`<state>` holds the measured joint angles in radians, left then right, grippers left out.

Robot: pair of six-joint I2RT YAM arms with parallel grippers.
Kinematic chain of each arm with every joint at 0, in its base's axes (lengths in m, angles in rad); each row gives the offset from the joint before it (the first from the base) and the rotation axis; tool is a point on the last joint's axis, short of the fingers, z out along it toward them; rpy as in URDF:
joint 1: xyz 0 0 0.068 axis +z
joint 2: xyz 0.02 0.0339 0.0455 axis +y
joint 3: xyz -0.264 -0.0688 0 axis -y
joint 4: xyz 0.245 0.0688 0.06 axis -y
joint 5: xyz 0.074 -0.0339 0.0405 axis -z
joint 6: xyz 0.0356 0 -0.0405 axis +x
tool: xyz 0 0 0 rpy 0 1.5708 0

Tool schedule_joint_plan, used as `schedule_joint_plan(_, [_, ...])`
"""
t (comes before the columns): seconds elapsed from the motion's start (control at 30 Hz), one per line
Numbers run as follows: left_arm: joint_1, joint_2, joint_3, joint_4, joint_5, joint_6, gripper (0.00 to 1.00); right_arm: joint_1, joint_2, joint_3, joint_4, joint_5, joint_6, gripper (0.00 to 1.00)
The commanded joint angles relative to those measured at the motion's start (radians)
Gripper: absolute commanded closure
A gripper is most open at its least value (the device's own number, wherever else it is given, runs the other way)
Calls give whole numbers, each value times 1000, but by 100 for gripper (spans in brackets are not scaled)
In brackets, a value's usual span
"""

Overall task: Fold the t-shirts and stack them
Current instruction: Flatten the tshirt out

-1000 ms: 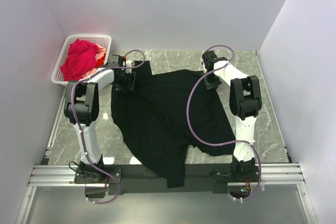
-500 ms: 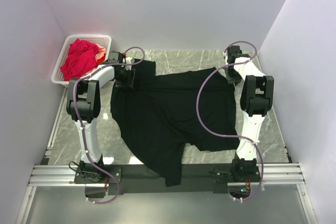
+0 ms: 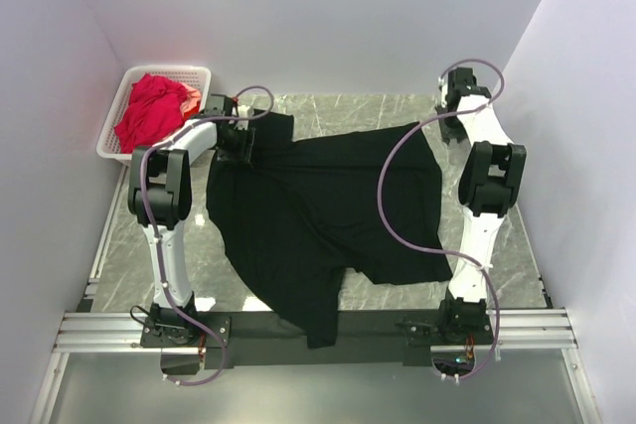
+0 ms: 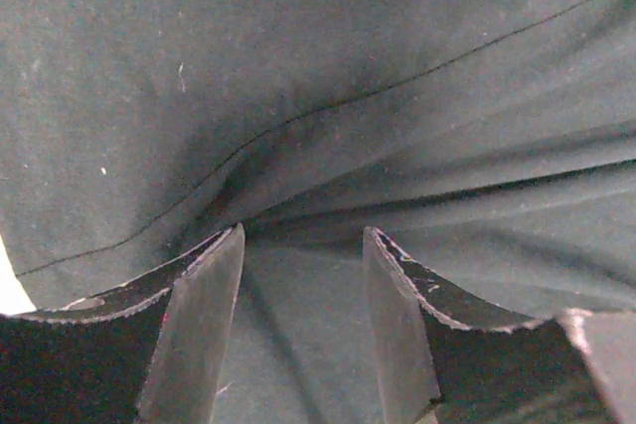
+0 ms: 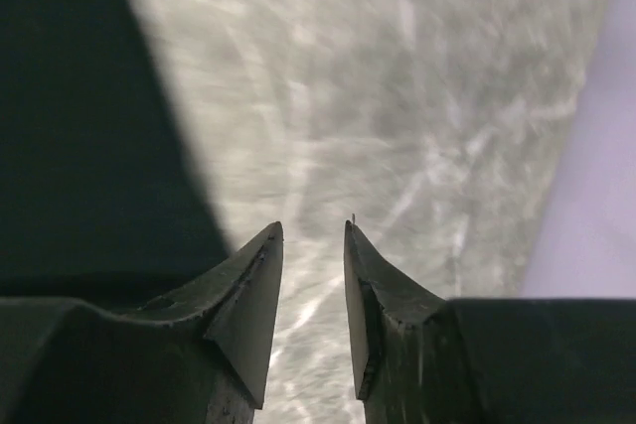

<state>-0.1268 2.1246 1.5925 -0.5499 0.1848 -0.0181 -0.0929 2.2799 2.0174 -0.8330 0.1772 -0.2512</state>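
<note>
Top external view: one grey marble-patterned table (image 3: 328, 111) carries one large plain black cloth t-shirt (image 3: 318, 206), spread wide but rumpled, its near sleeve lying over the front rail. Two white-and-black arms reach to its far edge, the left arm (image 3: 164, 196) on the shirt's far left corner, the right arm (image 3: 487, 186) just past its far right corner. One white plastic lattice basket (image 3: 171, 70) sits far left, holding two crumpled shirts: a crimson red one (image 3: 149, 111) and a salmon pink sliver (image 3: 191, 98) beside it. On the left wrist view, the left gripper (image 4: 303, 235) stands wide, fingers on black cloth that wrinkles between them. The right gripper (image 5: 313, 230) is narrowly parted over bare marble, gripping nothing.
</note>
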Motion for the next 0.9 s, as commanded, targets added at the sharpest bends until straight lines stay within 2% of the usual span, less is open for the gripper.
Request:
schedule_joint_plan(0.0, [15, 46, 73, -19, -39, 62, 42, 50, -51, 76, -104, -135, 10, 63])
schedule_joint_plan(0.17, [15, 206, 275, -62, -48, 105, 43, 88, -160, -106, -112, -300, -26, 63])
schedule_joint_plan(0.3, [15, 352, 569, -126, -22, 113, 43, 140, -146, -180, -63, -269, -25, 65])
schedule_joint_plan(0.4, [16, 390, 661, -125, 4, 121, 41, 140, -91, -123, -29, -236, 18, 68])
schedule_joint_plan(0.53, [21, 256, 531, -10, 36, 124, 32, 140, -18, -51, -15, -225, 30, 68])
schedule_joint_plan(0.57, [26, 180, 459, 20, 66, 125, 31, 139, -2, -36, -26, -219, 24, 68])
schedule_joint_plan(0.73, [27, -56, 258, -2, 160, 130, 27, 139, 101, 50, -29, -113, 0, 71])
schedule_joint_plan(0.87, [27, -159, 50, -59, 205, 129, 29, 128, 156, 92, 3, -6, -31, 72])
